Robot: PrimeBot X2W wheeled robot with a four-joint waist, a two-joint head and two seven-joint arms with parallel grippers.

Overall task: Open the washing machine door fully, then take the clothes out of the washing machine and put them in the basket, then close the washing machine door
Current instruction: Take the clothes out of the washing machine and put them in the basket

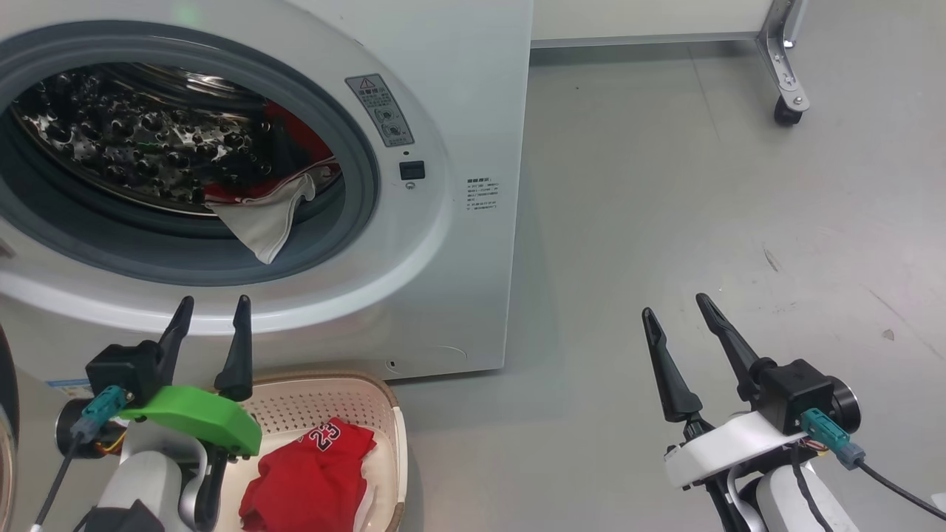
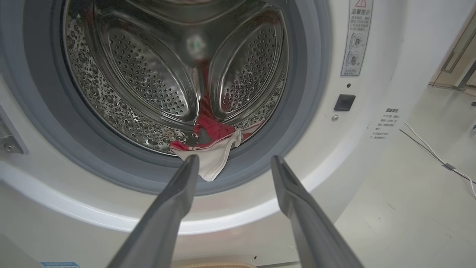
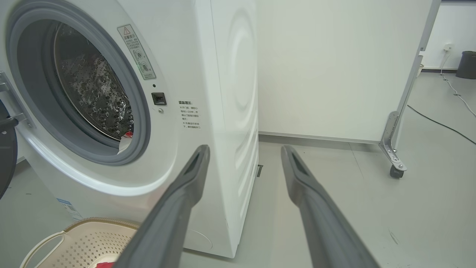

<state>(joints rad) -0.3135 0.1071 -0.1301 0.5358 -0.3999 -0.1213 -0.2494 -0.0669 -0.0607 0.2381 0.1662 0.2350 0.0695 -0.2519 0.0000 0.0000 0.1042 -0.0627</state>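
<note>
The clothes [image 2: 212,130] not yet taken out, red cloth with a white flap [image 1: 267,222], lie at the lower front lip of the drum [image 2: 148,70], with the flap hanging over the grey seal [image 1: 361,192]. We judge them light, limp and quick to bunch. The flap is the handiest place to pinch, though a hold deeper in the red bulk would likely bring more out at once.

A red jersey [image 1: 314,473] numbered 23 already lies in the basket [image 1: 310,406], which sits on the floor [image 1: 665,185] just before the machine [image 1: 473,281]. The left gripper [image 1: 214,303] hovers above the basket, spread and holding nothing, pointing at the opening. The right gripper [image 1: 674,304] is spread and bare too, well off to the side over the floor.

The door [image 3: 5,156] stands swung out at the left. We expect only the seal's lip to snag the cloth.
</note>
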